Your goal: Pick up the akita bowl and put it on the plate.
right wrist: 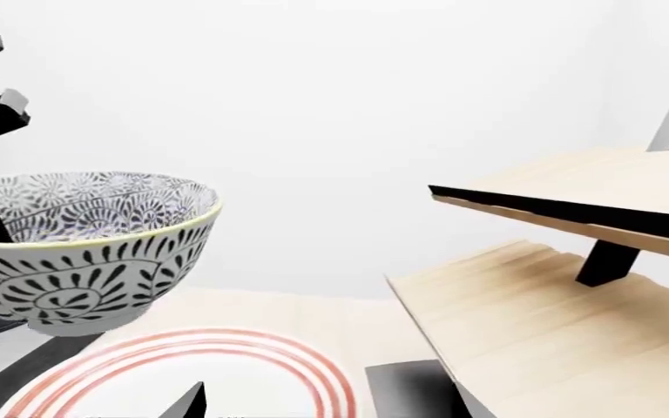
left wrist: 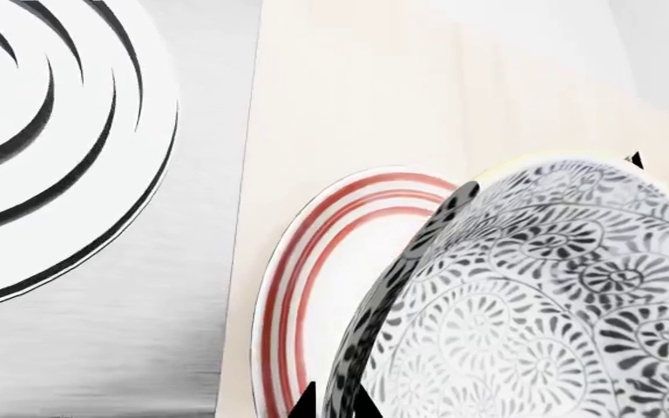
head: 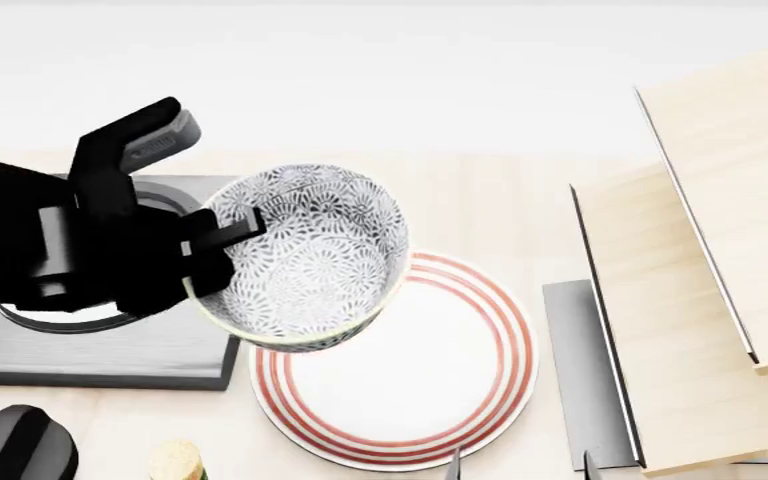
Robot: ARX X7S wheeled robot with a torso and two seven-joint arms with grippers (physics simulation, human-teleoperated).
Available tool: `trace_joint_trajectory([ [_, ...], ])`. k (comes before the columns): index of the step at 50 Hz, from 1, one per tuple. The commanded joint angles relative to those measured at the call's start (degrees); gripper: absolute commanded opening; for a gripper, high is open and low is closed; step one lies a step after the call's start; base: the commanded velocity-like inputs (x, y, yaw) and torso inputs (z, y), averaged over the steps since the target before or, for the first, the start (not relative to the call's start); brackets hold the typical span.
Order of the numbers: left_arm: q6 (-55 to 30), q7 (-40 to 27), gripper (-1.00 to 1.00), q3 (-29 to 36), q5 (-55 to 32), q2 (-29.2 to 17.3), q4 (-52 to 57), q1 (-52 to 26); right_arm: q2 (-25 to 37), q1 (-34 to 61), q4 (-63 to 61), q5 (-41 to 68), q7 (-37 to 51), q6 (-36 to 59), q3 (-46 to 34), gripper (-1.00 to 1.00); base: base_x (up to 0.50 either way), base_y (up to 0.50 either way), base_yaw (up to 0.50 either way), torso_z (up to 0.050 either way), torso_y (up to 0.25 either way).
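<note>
The akita bowl (head: 307, 255), white with a dense grey-blue floral pattern, hangs tilted in the air over the far left part of the plate (head: 411, 400). The plate is flat and white with red rings and lies on the pale wooden counter. My left gripper (head: 217, 240) is shut on the bowl's left rim. In the left wrist view its two black fingertips (left wrist: 303, 402) straddle the bowl (left wrist: 543, 305) wall, with the plate (left wrist: 334, 252) below. My right gripper (right wrist: 328, 409) stands open and empty near the plate (right wrist: 195, 374), lower than the raised bowl (right wrist: 79, 252).
A square grey burner (head: 91, 340) with dark rings sits left of the plate. A two-tier wooden rack (head: 704, 300) stands to the right, with a grey slab (head: 578, 370) at its foot. A black knob (head: 17, 445) and a cork-topped item (head: 177, 462) lie at the front left.
</note>
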Motion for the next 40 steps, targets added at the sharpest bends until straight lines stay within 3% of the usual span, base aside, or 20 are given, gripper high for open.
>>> trace_joint_trajectory([
  [1, -1.9, 5.1, -1.0, -13.8, 16.5, 3.5, -0.1, 0.4, 0.0, 0.2, 0.4, -0.2, 0.0, 0.0, -0.5, 1.0, 0.0, 0.0, 0.0, 0.0, 0.0],
  [7, -1.7, 3.4, -1.0, -6.5, 9.3, 3.5, -0.1, 0.7, 0.4, -0.1, -0.7, -0.3, 0.2, 0.4, -0.5, 1.0, 0.0, 0.0, 0.0, 0.0, 0.0],
  [16, -1.6, 3.2, -1.0, -2.3, 4.2, 3.5, -0.1, 1.0, 0.1, 0.3, 0.1, -0.6, 0.1, 0.2, -1.1, 1.0, 0.0, 0.0, 0.0, 0.0, 0.001],
  [29, 1.6, 0.0, -1.0, 19.6, -20.0, 3.5, -0.1, 0.8, 0.2, 0.4, 0.8, -0.3, -0.1, -0.4, -1.3, 1.0, 0.0, 0.0, 0.0, 0.0, 0.0],
  [38, 2.0, -0.4, -1.0, 27.3, -29.2, 3.5, -0.1, 0.7, 0.2, 0.3, 0.8, -0.4, 0.1, -0.5, -1.7, 1.0, 0.0, 0.0, 0.0, 0.0, 0.0],
  [40, 3.4, -0.8, -1.0, 32.0, -33.4, 3.5, -0.1, 0.5, 0.3, 0.3, 0.6, -0.3, 0.1, -0.4, -1.6, 1.0, 0.0, 0.0, 0.0, 0.0, 0.0],
])
